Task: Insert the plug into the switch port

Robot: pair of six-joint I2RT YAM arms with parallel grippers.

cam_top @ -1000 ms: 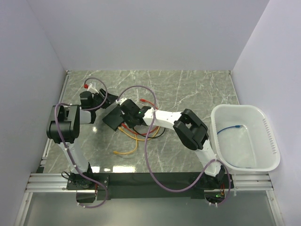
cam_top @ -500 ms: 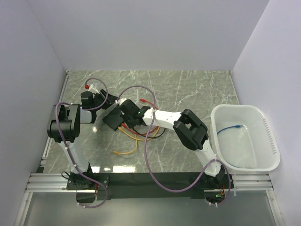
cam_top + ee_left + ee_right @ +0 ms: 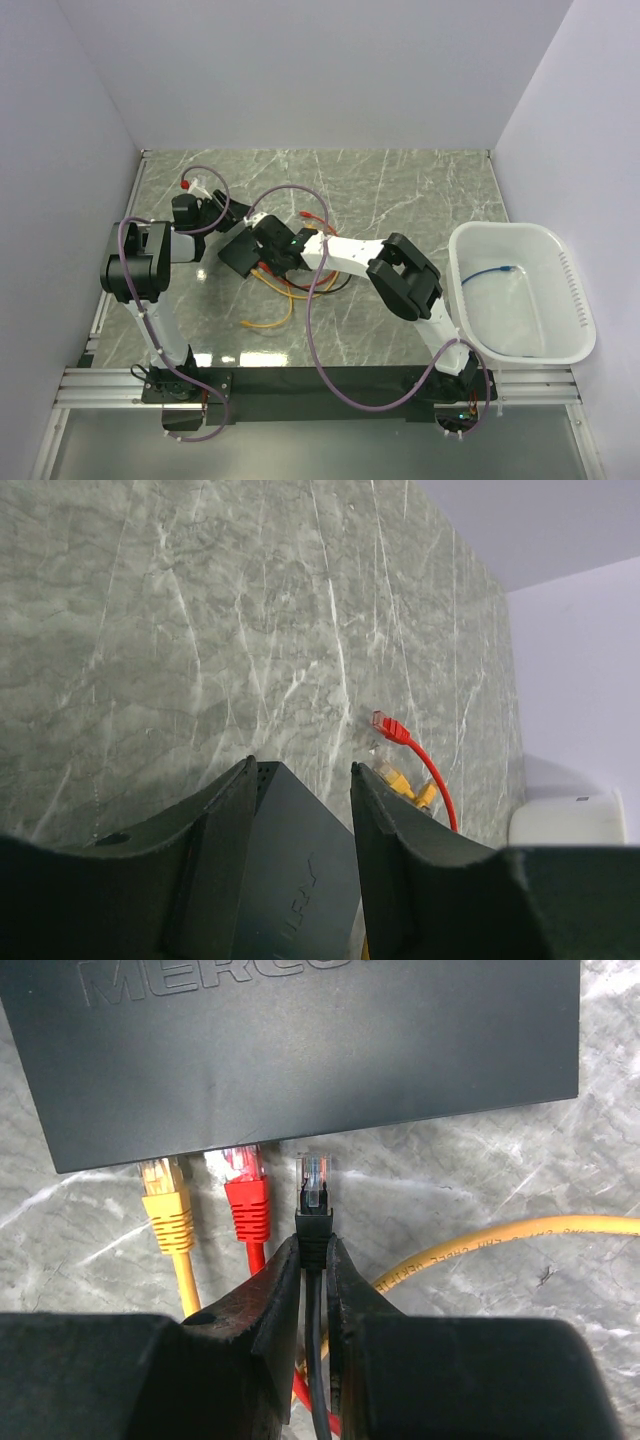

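Note:
The switch (image 3: 300, 1050) is a flat matte-black box lying on the marble table, its port edge facing my right gripper. My left gripper (image 3: 300, 765) is partly open over the switch (image 3: 300, 880), one finger on each side of its corner. My right gripper (image 3: 313, 1245) is shut on the black boot of the plug (image 3: 314, 1185). The plug's clear tip points at the port edge and stands a short gap from it, just right of a red plug (image 3: 245, 1195) and a yellow plug (image 3: 165, 1205) that sit in ports. In the top view both grippers meet at the switch (image 3: 240, 252).
A loose yellow cable (image 3: 500, 1240) runs across the table right of my right gripper. A loose red plug (image 3: 388, 725) lies beyond the switch. More yellow cable (image 3: 270, 320) curls nearer the arm bases. A white bin (image 3: 575, 300) holding a blue cable (image 3: 495, 270) stands at the right.
The right arm has crept a little to the left toward the switch with the plug. The left gripper and the switch have barely shifted.

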